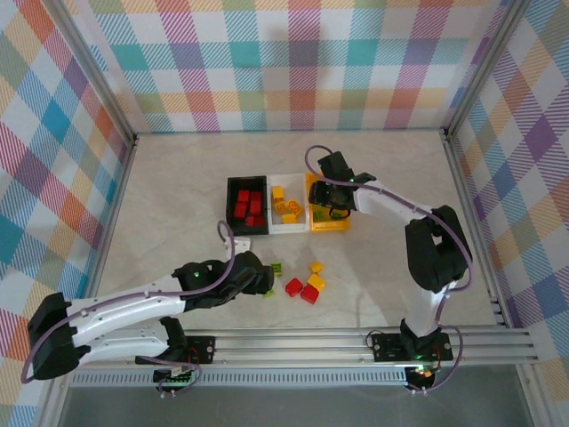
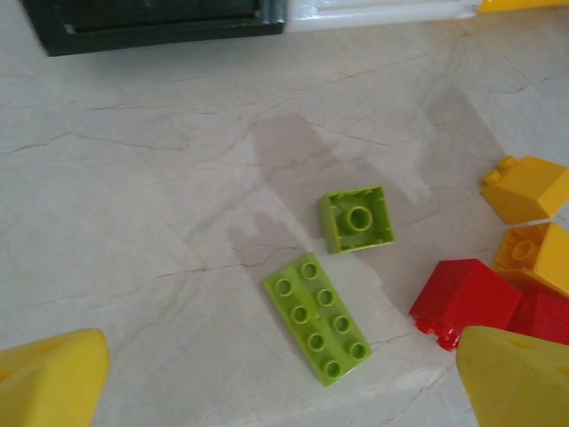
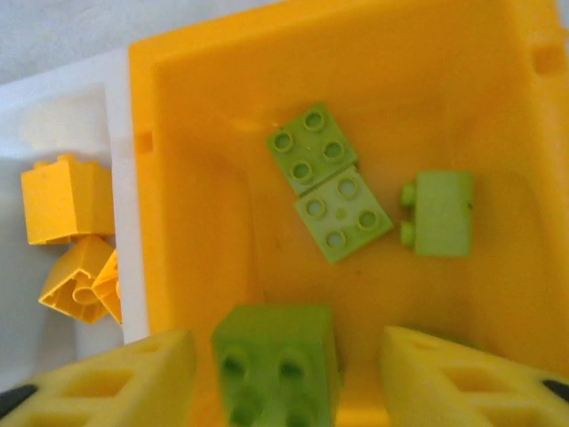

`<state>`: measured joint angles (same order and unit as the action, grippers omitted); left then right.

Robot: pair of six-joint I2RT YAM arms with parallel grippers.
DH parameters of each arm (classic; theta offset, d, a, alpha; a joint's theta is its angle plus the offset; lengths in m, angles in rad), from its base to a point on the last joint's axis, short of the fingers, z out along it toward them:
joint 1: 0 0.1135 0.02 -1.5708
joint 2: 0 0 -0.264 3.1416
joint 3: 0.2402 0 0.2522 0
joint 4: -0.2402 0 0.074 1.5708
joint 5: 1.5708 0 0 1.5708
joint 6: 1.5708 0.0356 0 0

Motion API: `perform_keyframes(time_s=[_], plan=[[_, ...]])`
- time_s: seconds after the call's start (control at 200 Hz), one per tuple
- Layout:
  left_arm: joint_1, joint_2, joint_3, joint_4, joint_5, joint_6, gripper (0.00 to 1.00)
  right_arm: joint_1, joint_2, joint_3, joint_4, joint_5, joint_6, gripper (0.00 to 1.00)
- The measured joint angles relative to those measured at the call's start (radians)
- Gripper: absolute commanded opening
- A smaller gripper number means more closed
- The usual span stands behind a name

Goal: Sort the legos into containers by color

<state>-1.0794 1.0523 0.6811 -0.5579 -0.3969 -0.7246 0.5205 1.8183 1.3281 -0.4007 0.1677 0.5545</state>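
Two green legos (image 2: 316, 320) under spread left gripper (image 2: 284, 382); four green bricks (image 3: 342, 213) in far orange-yellow bin (image 3: 204, 107) under parted right gripper (image 3: 284, 382).

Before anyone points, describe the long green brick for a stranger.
Find the black bin; loose bricks lie on the table before it. Two are green: yours is the long eight-stud brick; its square neighbour lies upside down.

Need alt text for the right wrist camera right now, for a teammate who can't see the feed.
The right gripper hangs open over the orange-yellow bin, a lime green brick between its fingers with a gap on each side. Three more green bricks lie on the bin floor; yellow bricks sit in the white bin at left.
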Motion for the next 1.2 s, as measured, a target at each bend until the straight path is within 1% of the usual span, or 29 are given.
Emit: perform_keyframes(time_s=[0.105, 0.165, 0.39, 0.56, 0.67, 0.74, 0.945, 1.035, 1.155, 1.18, 1.2], plan=[[-0.002, 0.087, 0.032, 0.038, 0.035, 0.041, 1.0, 0.0, -0.016, -0.003, -0.002, -0.023, -0.017, 0.75], [-0.009, 0.144, 0.057, 0.047, 0.054, 0.063, 0.98, 0.0, -0.061, -0.044, 0.022, -0.039, -0.018, 0.77], [-0.069, 0.336, 0.144, 0.109, 0.117, 0.138, 0.9, 0.002, -0.414, -0.364, 0.069, -0.103, 0.01, 0.79], [-0.094, 0.477, 0.231, 0.118, 0.15, 0.193, 0.8, 0.003, -0.556, -0.513, 0.071, -0.106, 0.037, 0.81], [-0.109, 0.526, 0.25, 0.12, 0.154, 0.206, 0.76, 0.003, -0.603, -0.558, 0.063, -0.09, 0.042, 0.81], [-0.112, 0.543, 0.249, 0.116, 0.153, 0.211, 0.75, 0.003, -0.626, -0.572, 0.063, -0.082, 0.045, 0.81], [-0.113, 0.564, 0.256, 0.142, 0.153, 0.219, 0.64, 0.003, -0.666, -0.577, 0.06, -0.064, 0.059, 0.82], [-0.114, 0.584, 0.272, 0.153, 0.153, 0.219, 0.62, 0.003, -0.681, -0.578, 0.059, -0.055, 0.063, 0.82], [-0.115, 0.598, 0.282, 0.171, 0.153, 0.216, 0.46, 0.003, -0.698, -0.582, 0.054, -0.045, 0.064, 0.82], [-0.116, 0.599, 0.282, 0.172, 0.152, 0.221, 0.46, 0.003, -0.7, -0.582, 0.053, -0.044, 0.064, 0.82], [-0.116, 0.599, 0.283, 0.172, 0.15, 0.217, 0.48, 0.003, -0.701, -0.582, 0.053, -0.043, 0.066, 0.82]])
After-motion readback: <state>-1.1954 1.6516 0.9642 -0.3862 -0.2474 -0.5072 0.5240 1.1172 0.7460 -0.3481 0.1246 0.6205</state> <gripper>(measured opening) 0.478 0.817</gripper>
